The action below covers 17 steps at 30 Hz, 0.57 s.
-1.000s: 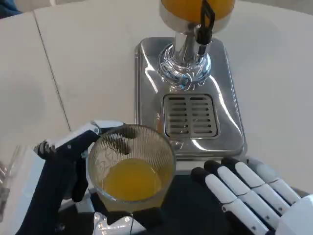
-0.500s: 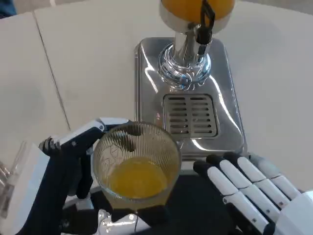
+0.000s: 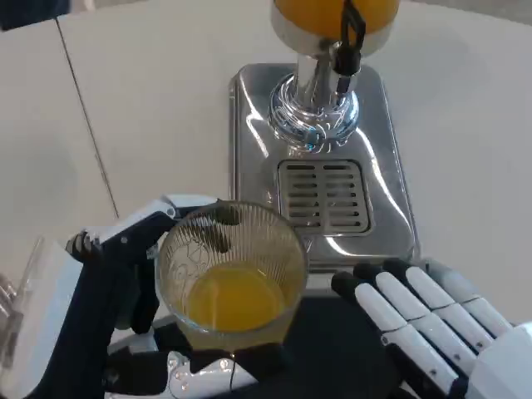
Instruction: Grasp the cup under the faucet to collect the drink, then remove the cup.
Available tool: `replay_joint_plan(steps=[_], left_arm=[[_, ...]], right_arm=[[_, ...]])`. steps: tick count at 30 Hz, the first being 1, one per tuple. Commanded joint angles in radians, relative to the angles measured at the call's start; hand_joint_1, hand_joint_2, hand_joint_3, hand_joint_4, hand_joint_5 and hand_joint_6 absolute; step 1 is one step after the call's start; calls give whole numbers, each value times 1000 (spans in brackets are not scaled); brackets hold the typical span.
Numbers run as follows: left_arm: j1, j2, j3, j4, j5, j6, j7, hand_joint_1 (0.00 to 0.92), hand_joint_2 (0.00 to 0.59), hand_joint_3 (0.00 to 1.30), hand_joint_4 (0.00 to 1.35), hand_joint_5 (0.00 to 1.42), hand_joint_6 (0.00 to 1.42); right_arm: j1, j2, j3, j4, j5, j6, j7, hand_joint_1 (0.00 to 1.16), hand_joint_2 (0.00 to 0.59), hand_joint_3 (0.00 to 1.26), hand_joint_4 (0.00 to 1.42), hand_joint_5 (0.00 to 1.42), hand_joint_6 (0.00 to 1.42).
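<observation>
i have the left robot hand (image 3: 108, 291) wrapped around the cup (image 3: 231, 278), which carries juice and sits just in front of the dispenser (image 3: 320, 158), clear of its drain grate (image 3: 324, 196), so the fill looks done. my right robot hand (image 3: 432, 328) waits beside the cup, fingers straight, holding nothing, and bare desk (image 3: 150, 108) left of the dispenser leaves room to move.

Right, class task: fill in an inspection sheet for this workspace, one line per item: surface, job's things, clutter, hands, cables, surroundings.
Surface: white table, a dark seam running across it.
Job's things: ribbed glass cup partly filled with orange drink, held clear of the drip grate; dispenser with black faucet lever.
Clutter: nothing seen.
Hands: left hand grips the cup; right hand holds nothing, fingers extended.
Cables: nothing seen.
Surroundings: floor beyond the table, a dark blue object at the top left corner.
</observation>
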Motion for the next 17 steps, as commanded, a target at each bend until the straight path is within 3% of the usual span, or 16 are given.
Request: replay_joint_plan(steps=[1, 17], left_arm=[[-3, -8, -6, -9, -5, -14, -5, 786, 0, 1139, 1031, 1362, 1424], [-9, -22, -10, -11, 1, -2, -6, 786, 0, 1139, 1031, 1362, 1424]], right_arm=[[6, -10, -6, -21, 10, 12, 5, 33, 560, 0, 0, 0, 0], [22, -19, 0, -34, 4, 27, 5, 26, 560, 0, 0, 0, 0]])
